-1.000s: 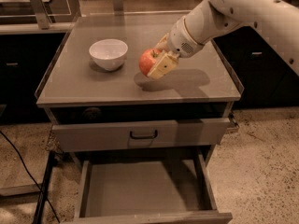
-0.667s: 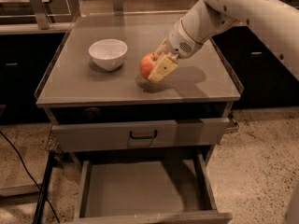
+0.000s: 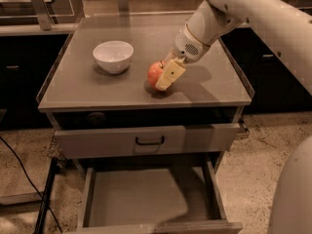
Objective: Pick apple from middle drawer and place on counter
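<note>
The grey table (image 3: 97, 89) carries a white bowl (image 3: 113, 56) at nine o'clock. Toward six, the end effector (image 3: 162, 77) grips the apple (image 3: 154, 72).

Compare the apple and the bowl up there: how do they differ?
The apple is red and small; the bowl is white and bigger. The end effector grips the apple; the bowl stands free, apart from it. The apple is a closed ball; the bowl opens upward. Both are over the counter.

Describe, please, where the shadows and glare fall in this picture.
In the camera view, the gripper, closed on the apple, casts a dark shadow on the counter beneath; the bowl shades its left side; a sheen lies across the counter's far half; the drawer is dark on its right.
</note>
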You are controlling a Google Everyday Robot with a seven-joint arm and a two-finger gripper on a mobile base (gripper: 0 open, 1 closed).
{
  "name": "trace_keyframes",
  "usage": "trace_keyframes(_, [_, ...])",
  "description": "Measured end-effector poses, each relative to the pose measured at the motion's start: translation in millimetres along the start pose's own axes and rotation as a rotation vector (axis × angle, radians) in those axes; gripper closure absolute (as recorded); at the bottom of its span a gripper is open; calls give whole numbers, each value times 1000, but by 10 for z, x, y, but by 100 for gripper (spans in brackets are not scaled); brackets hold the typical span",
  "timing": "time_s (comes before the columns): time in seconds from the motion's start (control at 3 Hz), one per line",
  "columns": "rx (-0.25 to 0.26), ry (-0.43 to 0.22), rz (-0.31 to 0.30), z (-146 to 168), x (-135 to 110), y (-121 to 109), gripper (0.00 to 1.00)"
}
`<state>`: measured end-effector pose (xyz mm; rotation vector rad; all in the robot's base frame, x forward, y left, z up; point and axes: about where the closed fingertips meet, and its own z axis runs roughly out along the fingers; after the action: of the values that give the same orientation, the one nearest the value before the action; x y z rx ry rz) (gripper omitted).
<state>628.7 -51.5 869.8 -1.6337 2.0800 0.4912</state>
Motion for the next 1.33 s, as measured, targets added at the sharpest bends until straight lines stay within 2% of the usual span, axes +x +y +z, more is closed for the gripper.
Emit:
trace_keyframes(0.67, [-11, 11, 22, 129, 122, 59, 100])
trace_keyframes(1.33, [-11, 11, 22, 130, 122, 59, 50])
